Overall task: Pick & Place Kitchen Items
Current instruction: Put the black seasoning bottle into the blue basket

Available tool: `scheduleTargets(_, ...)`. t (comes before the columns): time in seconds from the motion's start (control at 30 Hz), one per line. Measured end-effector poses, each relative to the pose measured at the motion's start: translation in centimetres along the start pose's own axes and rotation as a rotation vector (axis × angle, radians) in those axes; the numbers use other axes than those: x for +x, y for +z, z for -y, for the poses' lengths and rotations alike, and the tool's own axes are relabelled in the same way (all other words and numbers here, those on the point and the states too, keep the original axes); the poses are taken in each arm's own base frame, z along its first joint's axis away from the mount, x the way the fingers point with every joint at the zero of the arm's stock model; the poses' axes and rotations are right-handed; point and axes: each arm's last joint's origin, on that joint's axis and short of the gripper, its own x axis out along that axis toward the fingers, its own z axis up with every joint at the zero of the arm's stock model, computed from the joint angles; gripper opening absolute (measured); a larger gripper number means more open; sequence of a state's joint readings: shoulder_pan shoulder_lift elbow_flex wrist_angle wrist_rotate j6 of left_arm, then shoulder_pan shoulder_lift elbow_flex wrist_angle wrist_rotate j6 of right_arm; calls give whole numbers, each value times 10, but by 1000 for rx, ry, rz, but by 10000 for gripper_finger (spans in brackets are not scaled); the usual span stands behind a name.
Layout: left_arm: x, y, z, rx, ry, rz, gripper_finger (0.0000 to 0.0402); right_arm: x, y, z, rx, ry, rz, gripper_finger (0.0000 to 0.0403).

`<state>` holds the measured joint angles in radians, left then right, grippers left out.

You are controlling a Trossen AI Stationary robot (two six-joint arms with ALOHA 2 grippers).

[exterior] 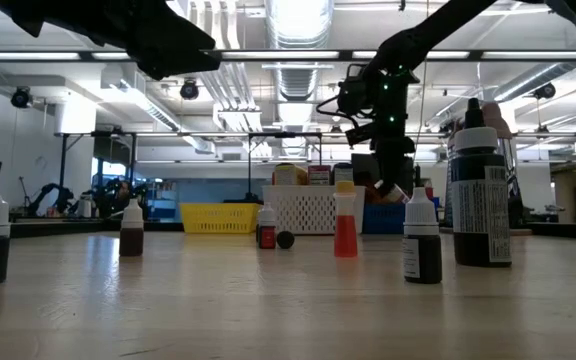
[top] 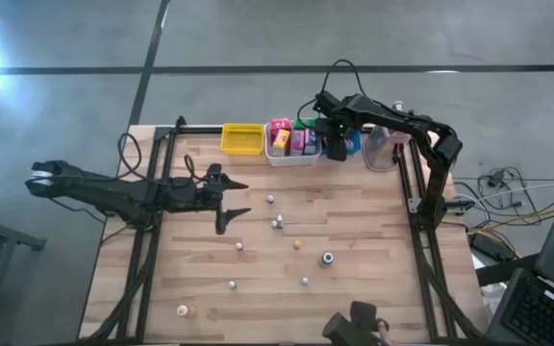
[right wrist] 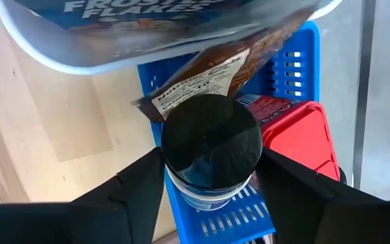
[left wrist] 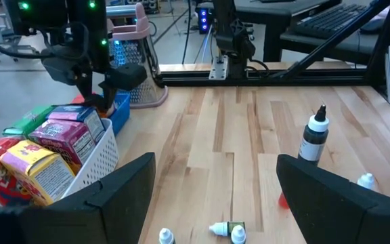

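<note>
In the high view, the right tool [top: 338, 146] is seen at the upper centre of the frame, above the blue bin [top: 352, 144] at the back edge of the desk [top: 354, 298]. In the right wrist view its fingers are clamped on a dark-capped jar [right wrist: 212, 146], which is held over the blue bin [right wrist: 296, 68], where a brown packet [right wrist: 208, 78] and a red packet [right wrist: 300, 135] lie. Just left of it, the white bin [top: 293, 157] is filled with pink and green packets [top: 291, 137], and a yellow bin [top: 242, 139] stands further left. The left tool [top: 234, 203] is held over the left-centre of the desk, its fingers spread apart and empty. Small dropper bottles [top: 277, 223] and a dark round piece [top: 327, 258] are scattered across the middle and lower part of the desk.
</note>
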<state>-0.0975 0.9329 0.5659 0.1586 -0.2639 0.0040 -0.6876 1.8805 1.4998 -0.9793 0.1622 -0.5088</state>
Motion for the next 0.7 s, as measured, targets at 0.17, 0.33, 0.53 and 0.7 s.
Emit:
scheduleTargets(0.17,0,0,0,0,0,-2,312,0,-1,0,9,-3,-9,188)
scheduleTargets(0.33,0,0,0,0,0,-2,312,0,-1,0,11,-19,-23,199)
scheduleTargets(0.53,0,0,0,-2,0,-2,312,-3,-2,0,20,-22,-17,191)
scheduleTargets(0.7,0,0,0,-2,0,-3,312,-8,-4,2,67,-26,-3,185)
